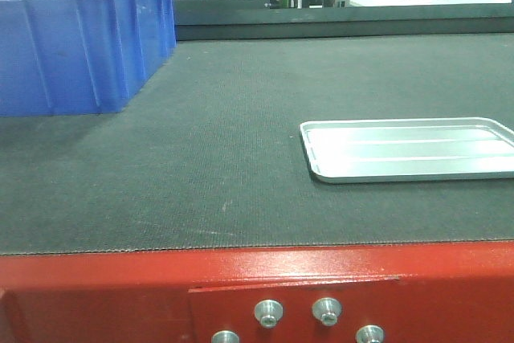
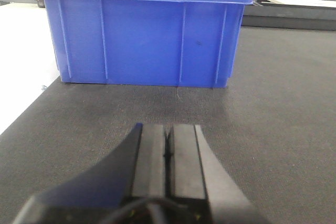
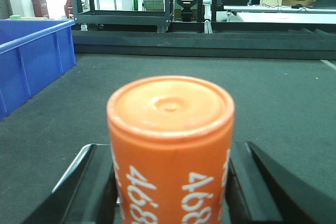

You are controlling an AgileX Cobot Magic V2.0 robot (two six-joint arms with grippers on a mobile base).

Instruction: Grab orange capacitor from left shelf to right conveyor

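While the right fingers (image 3: 262,182) clamp the orange capacitor (image 3: 170,150) at 3 and 9 o'clock, it stands upright between them over the conveyor belt (image 3: 283,103), so setting it down looks like the right arm's job. The left fingers (image 2: 155,156) are pressed together, empty, with the blue bin (image 2: 142,35) at 12 o'clock.

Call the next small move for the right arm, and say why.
Probably lower the right gripper straight down to stand the orange capacitor on the right conveyor, then open. The gripper is shut on the upright capacitor with dark belt ahead and to both sides. The front view shows no capacitor on the belt, so it is likely not set down yet.
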